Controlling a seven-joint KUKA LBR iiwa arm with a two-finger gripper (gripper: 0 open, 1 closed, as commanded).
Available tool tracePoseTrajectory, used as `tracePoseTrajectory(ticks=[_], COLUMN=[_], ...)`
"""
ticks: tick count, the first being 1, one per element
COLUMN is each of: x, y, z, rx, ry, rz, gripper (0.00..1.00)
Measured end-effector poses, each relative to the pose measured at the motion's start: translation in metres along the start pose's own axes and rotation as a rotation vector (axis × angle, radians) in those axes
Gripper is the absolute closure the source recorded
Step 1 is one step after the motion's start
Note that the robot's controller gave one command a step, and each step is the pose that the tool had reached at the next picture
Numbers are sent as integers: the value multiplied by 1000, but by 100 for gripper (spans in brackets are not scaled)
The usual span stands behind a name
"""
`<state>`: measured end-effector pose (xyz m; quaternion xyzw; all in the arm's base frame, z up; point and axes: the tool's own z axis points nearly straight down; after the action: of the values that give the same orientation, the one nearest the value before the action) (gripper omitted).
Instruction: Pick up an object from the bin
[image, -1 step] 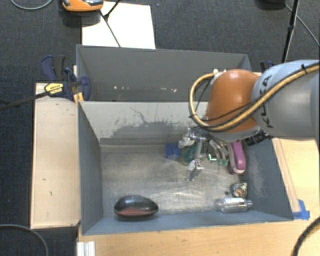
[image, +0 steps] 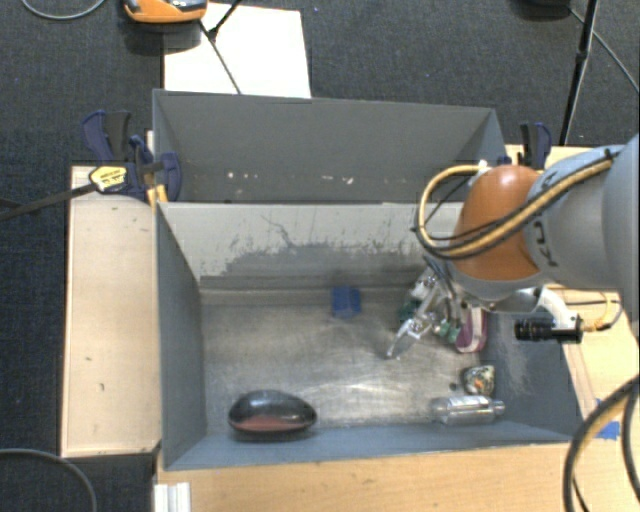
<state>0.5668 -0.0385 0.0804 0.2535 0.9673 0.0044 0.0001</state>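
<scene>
Five loose bits sit in the bin (image: 180, 330), and the one closest to the gripper (image: 402, 342) is a pink-and-white thing (image: 470, 330) out at about 3 o'clock on the floor, just beside the gripper's right side. We'd guess that's the likely pick, but nothing is held, and the tip hangs over bare floor a bit right of the middle. Honestly we can't tell if the gripper is released or clenched.

A small crumpled yellowish scrap (image: 480, 379) and a clear cylinder (image: 466, 406) lie near each other at 4 o'clock, close to the front wall. A little blue block (image: 346, 301) sits alone at 12 o'clock by the back wall, and a dark oval lump (image: 272, 413) is way off at 8 o'clock.

To do this well, we'd centre over one thing before dropping. The pink one is tucked close under the wrist, so it needs a shift toward 3 o'clock first.

The arm (image: 590, 230) comes in from 3 o'clock, its orange cover (image: 500, 225) over the right wall, with the gripper tilted down toward 8 o'clock.
</scene>
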Motion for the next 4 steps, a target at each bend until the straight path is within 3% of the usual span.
tracePoseTrajectory(ticks=[1,2,4], x=[-14,-19,-20], y=[-5,-6,-6], z=[3,4,5], rx=[-5,-9,-9], ry=[3,13,13], rz=[10,56,67], gripper=[0,0,0])
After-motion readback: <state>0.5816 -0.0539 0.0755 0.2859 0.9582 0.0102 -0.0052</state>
